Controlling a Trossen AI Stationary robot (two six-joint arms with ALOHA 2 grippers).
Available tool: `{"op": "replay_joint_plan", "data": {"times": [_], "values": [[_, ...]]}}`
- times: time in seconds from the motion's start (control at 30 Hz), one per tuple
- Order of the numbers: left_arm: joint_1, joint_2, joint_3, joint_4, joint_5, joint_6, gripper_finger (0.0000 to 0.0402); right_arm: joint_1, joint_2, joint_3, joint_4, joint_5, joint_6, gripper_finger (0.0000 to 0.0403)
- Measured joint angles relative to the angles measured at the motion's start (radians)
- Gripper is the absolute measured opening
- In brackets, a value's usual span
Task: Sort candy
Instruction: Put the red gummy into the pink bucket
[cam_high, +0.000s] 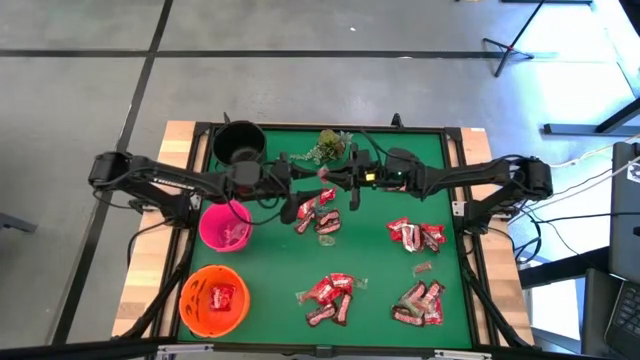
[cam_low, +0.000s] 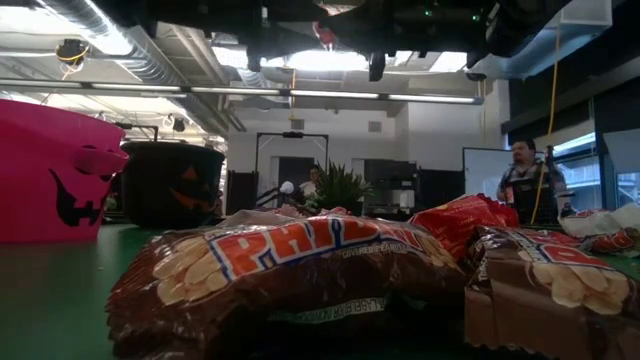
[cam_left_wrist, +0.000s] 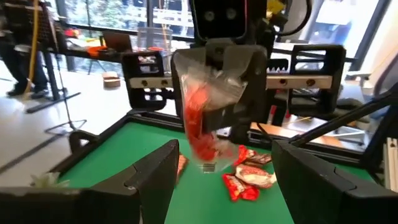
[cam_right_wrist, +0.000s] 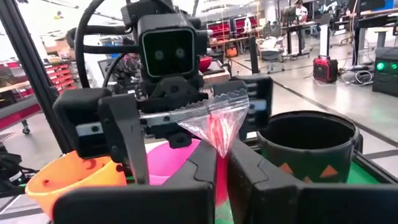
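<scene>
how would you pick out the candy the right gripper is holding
Above the middle of the green table, the two arms meet. The right gripper is shut on a red candy in a clear, crinkly wrapper. Unlike the piles, it hangs in the air.

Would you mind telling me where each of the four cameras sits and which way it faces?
High view: overhead, looking straight down on the green table; both dark arms meet mid-table.
Low view: at tabletop height, looking level past brown wrapped candy bars toward the room; arms overhead.
Left wrist view: on the left arm, facing the right gripper; own open fingers below.
Right wrist view: on the right arm, facing the left gripper; own fingers shut on a clear packet of red candy.
Shared: both wrist views show that packet; high and low views show the pink plastic bowl.
</scene>
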Motion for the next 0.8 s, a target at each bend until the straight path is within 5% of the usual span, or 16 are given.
{"op": "replay_joint_plan", "data": {"times": [0.3, 0.67, 0.8], "values": [[0.026, 0.044, 0.0, 0.05, 0.0, -0.018, 0.0217, 0.011, 0.01, 0.0, 0.041, -0.008, -0.003, 0.0016], [0.029, 0.043, 0.0, 0.052, -0.005, 0.015, 0.0027, 0.01, 0.011, 0.0, 0.041, -0.008, -0.01, 0.0026], [0.029, 0.035, 0.0, 0.014, -0.004, 0.024, 0.0009, 0.01, 0.004, 0.0, 0.038, -0.027, -0.021, 0.0075]]}}
